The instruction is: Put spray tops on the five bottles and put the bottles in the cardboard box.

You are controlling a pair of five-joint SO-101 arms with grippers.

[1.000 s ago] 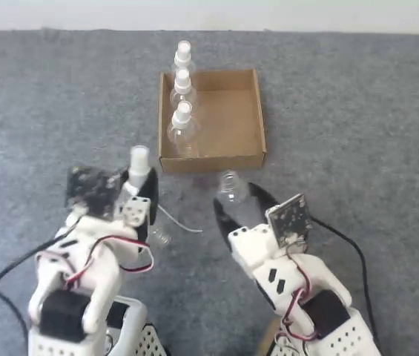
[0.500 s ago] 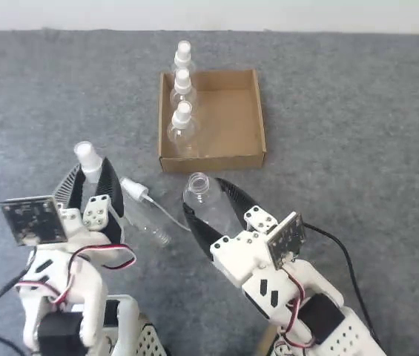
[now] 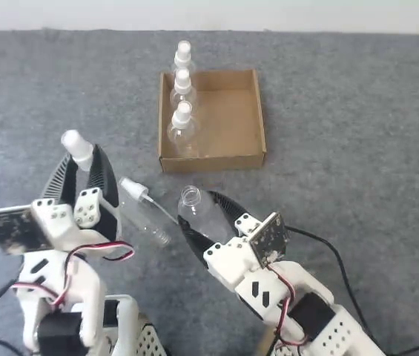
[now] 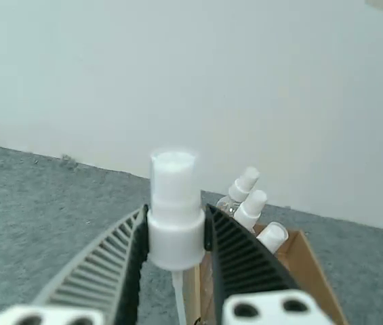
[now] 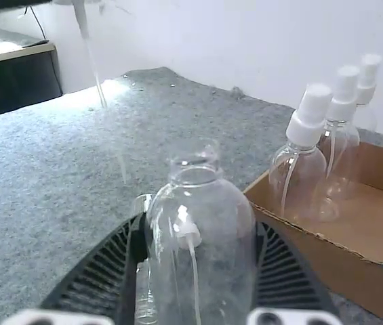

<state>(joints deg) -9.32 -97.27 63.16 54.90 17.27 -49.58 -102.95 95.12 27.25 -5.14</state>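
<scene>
Grey carpet (image 3: 342,111), just before the box (image 3: 231,126): your uncapped bottle (image 5: 201,237) sits clamped in the right gripper (image 3: 202,213). Beside it, the left gripper (image 3: 81,157) is closed on a raised spray top (image 4: 175,210). Capping is in hand; next, centre top over bottle and lower.

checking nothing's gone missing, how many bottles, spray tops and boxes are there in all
bottles: 5
spray tops: 5
cardboard box: 1
total: 11
</scene>
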